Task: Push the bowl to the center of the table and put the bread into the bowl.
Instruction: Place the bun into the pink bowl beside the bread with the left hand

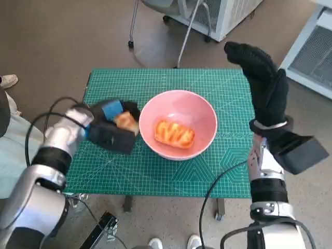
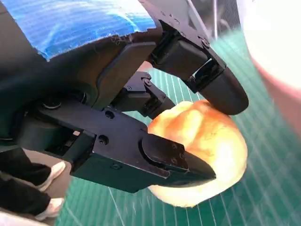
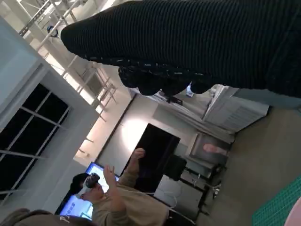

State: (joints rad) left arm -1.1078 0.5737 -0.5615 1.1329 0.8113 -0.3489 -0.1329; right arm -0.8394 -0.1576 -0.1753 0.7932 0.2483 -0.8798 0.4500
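No readable writing anywhere. Pink bowl near mat centre on the green cutting mat, holding a glazed orange-striped bread. At the bowl's nine o'clock, just beside its rim, second bun, golden and glossy, pinched in left hand. Right hand raised at three o'clock, fingers extended, holding nothing

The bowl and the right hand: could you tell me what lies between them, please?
Only bare green mat, as the head view shows. The bowl sits mid-table with one bread inside; the right hand is raised beyond the mat's right edge.
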